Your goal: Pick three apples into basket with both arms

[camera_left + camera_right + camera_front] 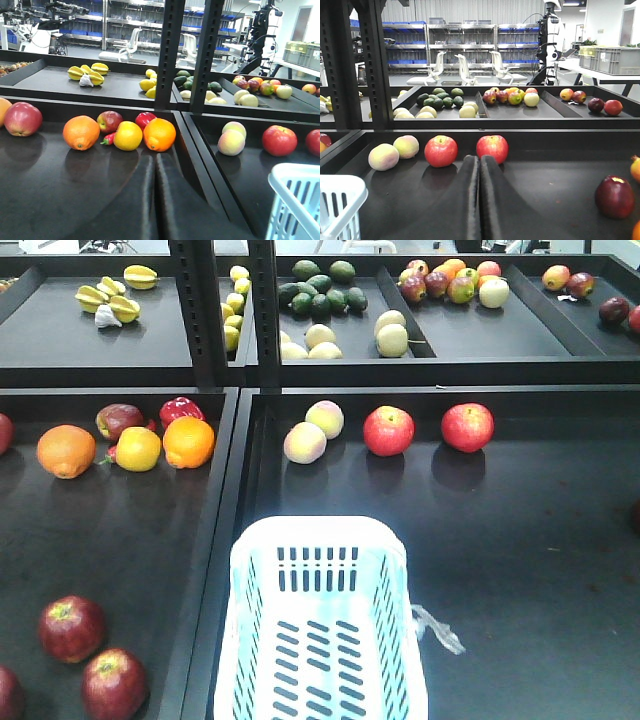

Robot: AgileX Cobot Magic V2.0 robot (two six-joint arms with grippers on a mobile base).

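Left gripper (155,163), right gripper (480,161): jaws together, empty; basket (312,530) bottom out of frame.

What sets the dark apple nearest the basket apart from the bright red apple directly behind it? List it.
Colour: the dark apple is deep maroon; the bright apple is lighter red with a yellowish patch. Place: the dark apple lies near the front of the left tray; the bright apple lies near the back wall of the right tray. Both are round and outside the basket.
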